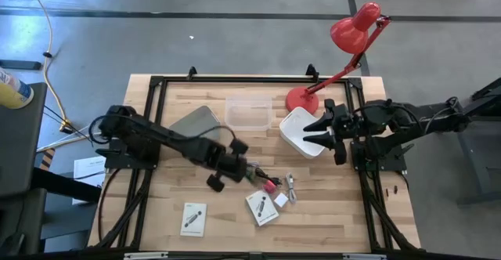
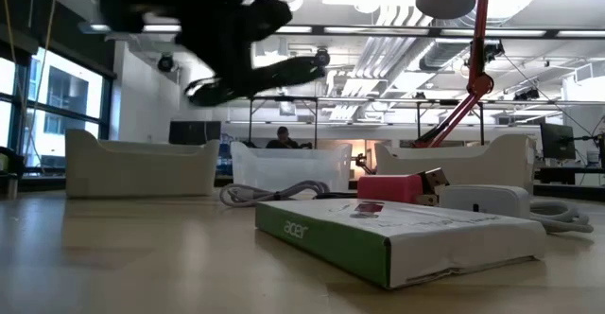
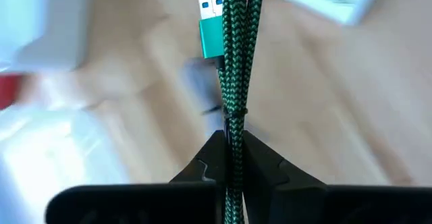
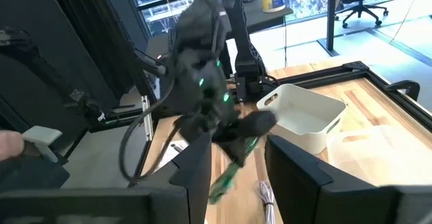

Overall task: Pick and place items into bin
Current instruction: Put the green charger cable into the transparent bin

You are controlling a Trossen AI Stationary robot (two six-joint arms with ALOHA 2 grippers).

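Note:
My left gripper (image 1: pixel 244 168) (image 3: pixel 231 146) is over the table's middle, shut on a green braided cable (image 3: pixel 233 62) with a teal USB plug (image 3: pixel 210 28). In the right wrist view this cable (image 4: pixel 229 171) slants down from it in the air. On the wood near it lie a pink piece (image 1: pixel 271 185) (image 2: pixel 395 187), a small white square (image 1: pixel 280 200), a pale coiled cable (image 1: pixel 291 186) and two flat white cards (image 1: pixel 193 218) (image 1: pixel 262 207). My right gripper (image 1: pixel 315 132) (image 4: pixel 236 146) is open and hovers over the white bin (image 1: pixel 297 127). My left gripper pinches the green braided cable between its two fingers (image 3: pixel 260 160), on a doubled stretch of two strands (image 3: pixel 233 119) some way back from the plug. The strands run along the fingers and out past their tips. The plug end is off the table.
A clear bin (image 1: pixel 249 111) and a second white bin (image 1: pixel 194 123) stand beside the white one along the far side. The red desk lamp (image 1: pixel 301 98) stands behind the white bin. A black frame (image 1: pixel 153 111) borders the work area. Bare wood lies at the near left.

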